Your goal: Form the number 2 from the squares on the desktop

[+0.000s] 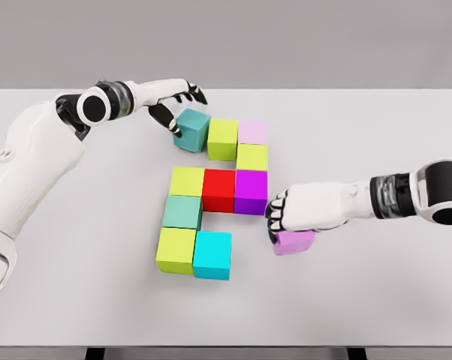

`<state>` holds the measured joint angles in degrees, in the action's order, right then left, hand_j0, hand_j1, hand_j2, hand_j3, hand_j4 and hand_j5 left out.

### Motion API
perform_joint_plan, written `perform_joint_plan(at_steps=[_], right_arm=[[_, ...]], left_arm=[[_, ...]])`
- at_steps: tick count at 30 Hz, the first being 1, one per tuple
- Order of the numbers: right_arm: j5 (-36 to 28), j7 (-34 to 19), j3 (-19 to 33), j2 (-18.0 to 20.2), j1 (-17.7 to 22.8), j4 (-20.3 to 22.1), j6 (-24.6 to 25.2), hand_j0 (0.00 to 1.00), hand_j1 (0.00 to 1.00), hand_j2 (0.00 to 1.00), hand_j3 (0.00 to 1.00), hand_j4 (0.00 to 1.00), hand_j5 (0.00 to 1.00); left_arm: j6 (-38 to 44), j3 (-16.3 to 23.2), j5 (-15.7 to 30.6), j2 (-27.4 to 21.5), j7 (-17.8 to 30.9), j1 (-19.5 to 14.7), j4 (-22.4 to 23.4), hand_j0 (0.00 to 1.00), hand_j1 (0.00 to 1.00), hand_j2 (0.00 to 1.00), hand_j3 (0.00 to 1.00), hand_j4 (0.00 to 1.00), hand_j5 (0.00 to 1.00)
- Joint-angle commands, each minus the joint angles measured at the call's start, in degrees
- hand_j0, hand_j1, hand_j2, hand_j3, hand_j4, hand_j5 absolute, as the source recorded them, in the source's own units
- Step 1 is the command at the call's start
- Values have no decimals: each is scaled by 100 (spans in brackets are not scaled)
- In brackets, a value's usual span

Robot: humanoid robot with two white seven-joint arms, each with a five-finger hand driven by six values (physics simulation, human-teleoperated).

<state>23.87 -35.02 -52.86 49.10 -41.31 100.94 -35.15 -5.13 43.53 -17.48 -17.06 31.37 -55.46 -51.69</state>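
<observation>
Nearest on the white table point(376, 300) sit a lime cube point(176, 250) and a cyan cube point(212, 255), touching. Just right of them, the right hand point(295, 212) curls down over a pink cube point(293, 241), gripping it. Behind lie a green cube point(182, 212), then a row of yellow point(187, 181), red point(218, 190) and purple point(251, 191). Farther back stand three more blocks, and the left hand point(173, 105) pinches a teal cube point(192, 130) at the row's left end.

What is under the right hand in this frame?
A pink cube sits under the right hand; its front and lower faces show, but its top and any finger contact are covered.
</observation>
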Motion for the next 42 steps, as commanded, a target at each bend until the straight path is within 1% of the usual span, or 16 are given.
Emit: perform_joint_plan(at_steps=[1,4,5,6,9,12,17,20,26,27,28,30,33,34,40,42], right_arm=[[-31,2,-190,-76,-17,5,15,61,61,61,61,61,61],[-31,2,-225,-84,-26,5,15,69,69,69,69,69,69],[-31,2,-216,-84,-35,5,15,93,93,93,93,93,93],[-40,2,-216,-84,-35,5,15,100,100,100,100,100,100],[-110,2,-190,-58,-44,5,15,100,100,100,100,100,100],[-400,2,-6,-49,-53,5,15,100,100,100,100,100,100],[-638,2,390,47,-53,-4,15,100,100,100,100,100,100],[-919,2,785,179,-26,-4,15,100,100,100,100,100,100],[-998,2,1726,934,386,-13,15,100,100,100,100,100,100],[-998,2,2060,1216,632,-13,15,100,100,100,100,100,100],[-990,2,2174,1313,878,-13,15,100,100,100,100,100,100],[-981,2,2148,1489,1098,-4,15,100,100,100,100,100,100],[-735,2,2113,1586,1423,-4,15,100,100,100,100,100,100],[-664,2,2060,1577,1459,-4,15,100,100,100,100,100,100],[-365,2,1542,1506,1371,-4,15,100,100,100,100,100,100],[-313,2,1261,1506,1213,-4,15,100,100,100,100,100,100]], left_arm=[[3,-11,166,-8,-9,0,1,100,100,100,100,100,100],[-6,-11,175,-26,-9,0,1,100,100,100,100,100,100],[-32,-11,184,-43,-9,0,1,100,100,100,100,100,100],[-41,-11,184,-52,-8,0,-8,100,100,100,100,100,100],[-190,-2,184,-166,0,-9,-34,100,100,100,100,100,100],[-796,15,184,-456,9,-53,-26,100,100,100,100,100,100],[-876,244,184,-861,9,-220,-8,100,100,100,100,100,100],[-885,639,184,-861,9,-281,-52,100,100,100,100,100,100],[-894,675,219,-1274,-44,-281,-8,100,100,100,100,100,100],[-841,675,219,-1379,26,-281,1,100,100,100,100,100,100],[-849,692,210,-1406,97,-281,1,100,100,100,100,100,100],[-850,1017,210,-1406,202,-290,-17,100,100,100,100,100,100],[-841,1052,175,-1371,363,-290,-43,100,100,100,100,100,100],[-832,1202,166,-1379,363,-290,-26,100,100,100,100,100,100],[-639,1369,52,-1291,363,-290,1,100,100,100,100,100,100],[-639,1369,8,-1239,363,-290,1,100,100,100,100,100,100]])
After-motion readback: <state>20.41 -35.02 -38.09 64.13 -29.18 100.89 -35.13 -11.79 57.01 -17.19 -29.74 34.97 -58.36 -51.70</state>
